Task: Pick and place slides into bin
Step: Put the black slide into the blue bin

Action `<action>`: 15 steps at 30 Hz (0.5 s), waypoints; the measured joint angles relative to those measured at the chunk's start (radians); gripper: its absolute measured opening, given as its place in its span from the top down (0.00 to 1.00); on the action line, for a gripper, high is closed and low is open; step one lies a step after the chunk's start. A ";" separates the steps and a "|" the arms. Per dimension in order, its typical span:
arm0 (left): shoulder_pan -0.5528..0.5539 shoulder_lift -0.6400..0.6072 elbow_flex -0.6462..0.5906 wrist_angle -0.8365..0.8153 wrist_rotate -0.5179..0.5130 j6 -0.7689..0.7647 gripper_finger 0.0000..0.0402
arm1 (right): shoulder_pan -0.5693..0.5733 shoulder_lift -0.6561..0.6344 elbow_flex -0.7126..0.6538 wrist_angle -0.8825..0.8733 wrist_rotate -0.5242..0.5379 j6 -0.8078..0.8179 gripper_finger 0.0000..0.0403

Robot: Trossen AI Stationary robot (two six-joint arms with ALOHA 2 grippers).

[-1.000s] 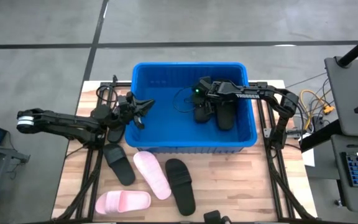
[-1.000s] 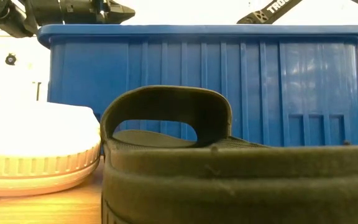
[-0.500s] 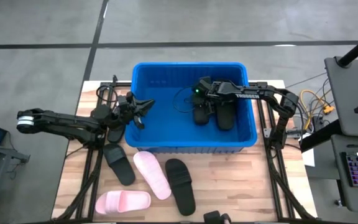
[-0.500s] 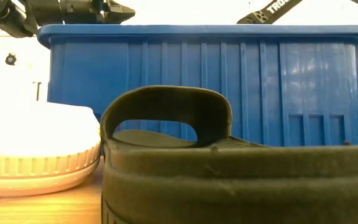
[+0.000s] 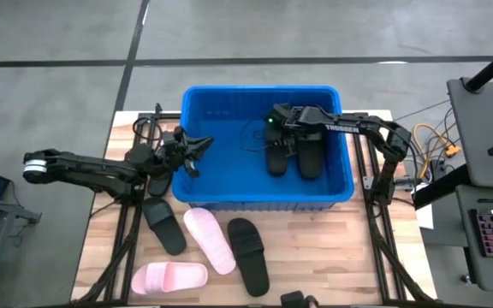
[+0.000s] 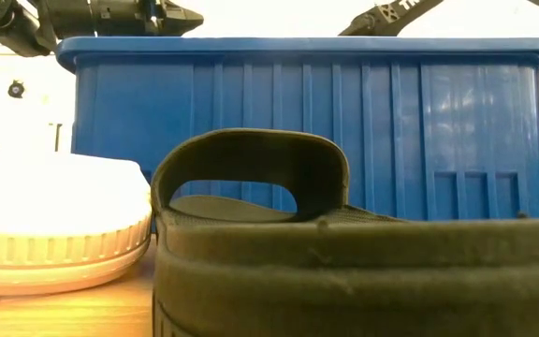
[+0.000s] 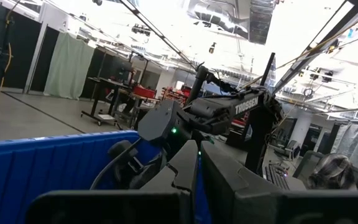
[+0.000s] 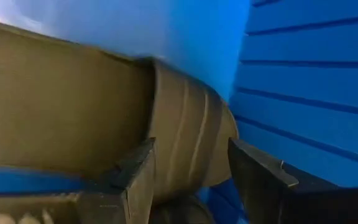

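The bin [image 5: 197,145] looks like hard blue plastic, smooth with a slight sheen, its outer wall ribbed. The desk [image 5: 332,248] is pale wood with visible grain, matt. At six o'clock from the bin lie the black slides [image 5: 248,255], dull rubber with a faintly grainy strap, and the pink slides [image 5: 169,276] beside them, soft matt rubber with ridged edges. Both arms are dark matt metal and plastic; the right arm's fingers [image 8: 253,171] look like smooth dark plastic
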 joint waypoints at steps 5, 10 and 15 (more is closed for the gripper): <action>0.000 0.000 0.000 0.000 0.000 0.000 0.98 | -0.002 0.000 0.016 -0.043 -0.032 0.034 0.53; 0.000 0.000 0.000 0.000 0.000 0.000 0.98 | -0.002 0.000 0.027 -0.072 -0.031 0.057 0.53; 0.000 0.000 0.000 0.000 0.000 0.000 0.98 | -0.002 0.000 0.065 -0.088 -0.031 0.136 0.53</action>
